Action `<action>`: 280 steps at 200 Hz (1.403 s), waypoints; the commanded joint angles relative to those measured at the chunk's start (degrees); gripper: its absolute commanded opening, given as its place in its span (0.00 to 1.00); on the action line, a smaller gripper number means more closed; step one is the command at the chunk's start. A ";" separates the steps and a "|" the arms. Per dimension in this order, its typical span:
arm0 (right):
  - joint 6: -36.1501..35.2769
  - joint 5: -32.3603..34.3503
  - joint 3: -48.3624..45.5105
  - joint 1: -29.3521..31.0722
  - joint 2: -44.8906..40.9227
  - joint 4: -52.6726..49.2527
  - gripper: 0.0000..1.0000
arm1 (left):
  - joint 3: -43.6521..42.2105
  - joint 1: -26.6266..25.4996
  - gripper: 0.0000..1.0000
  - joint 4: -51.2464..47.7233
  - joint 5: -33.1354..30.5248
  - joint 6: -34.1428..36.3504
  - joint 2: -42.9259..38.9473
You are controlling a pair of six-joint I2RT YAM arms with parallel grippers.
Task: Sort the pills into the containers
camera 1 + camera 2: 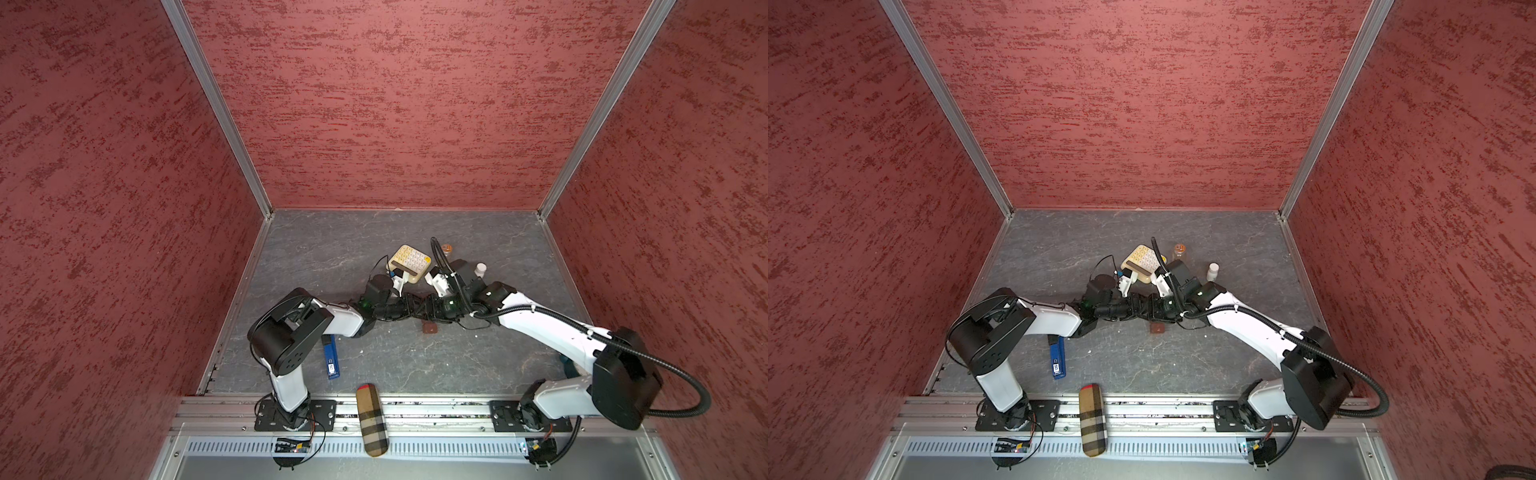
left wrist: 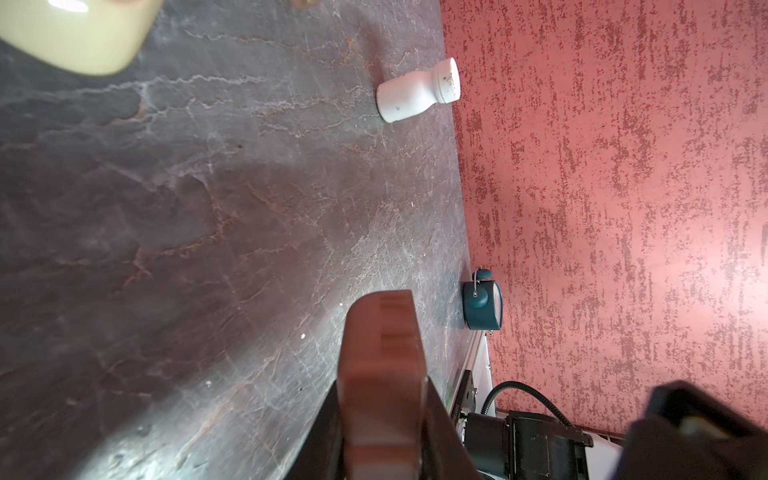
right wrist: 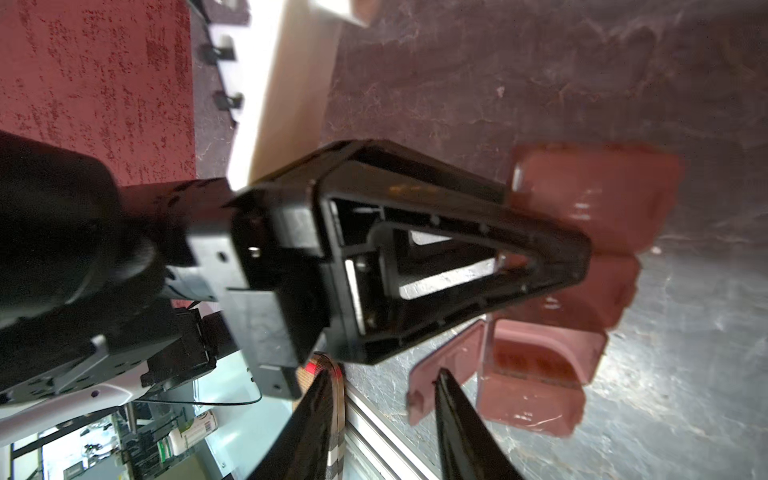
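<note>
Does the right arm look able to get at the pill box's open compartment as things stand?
Probably yes: the open compartment lies just ahead of the right gripper's spread jaws; the left gripper clamps the box farther along.

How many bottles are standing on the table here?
2. The clear amber bottle stands at the far side, just right of the calculator; the small white bottle stands nearer and further right. Others may be hidden from these views.

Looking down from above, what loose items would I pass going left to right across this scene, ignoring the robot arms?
In a top view: blue bar-shaped item → plaid case → cream calculator → amber bottle → white bottle.
</note>
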 commanded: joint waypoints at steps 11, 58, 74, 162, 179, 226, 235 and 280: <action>1.20 -2.97 -0.73 -0.05 1.31 4.87 0.40 | -0.68 0.33 0.08 1.75 0.67 -0.04 0.48; -0.03 -1.01 0.64 -0.05 -0.27 2.43 0.40 | -0.57 0.45 0.08 1.61 0.76 0.00 0.72; -0.07 -0.79 0.72 -0.05 -0.55 1.97 0.40 | -0.45 0.40 0.08 1.61 0.76 -0.01 0.85; 0.54 -0.43 0.30 0.08 -0.02 3.14 0.40 | -0.13 0.32 0.09 1.16 0.72 -0.06 1.09; -0.84 2.21 2.19 0.00 -0.94 -0.51 0.41 | -0.22 0.40 0.09 0.48 0.37 0.20 0.83; -3.33 8.71 6.18 -0.22 -2.66 -7.99 0.46 | 0.11 0.49 0.10 -0.54 0.10 0.80 1.34; -3.69 9.67 6.76 -0.47 -3.36 -8.94 0.46 | 0.26 0.50 0.10 -0.99 0.02 1.16 1.44; -4.76 12.80 7.67 -3.14 -6.43 -12.13 0.47 | 1.91 0.41 0.13 -4.05 -0.97 2.88 2.77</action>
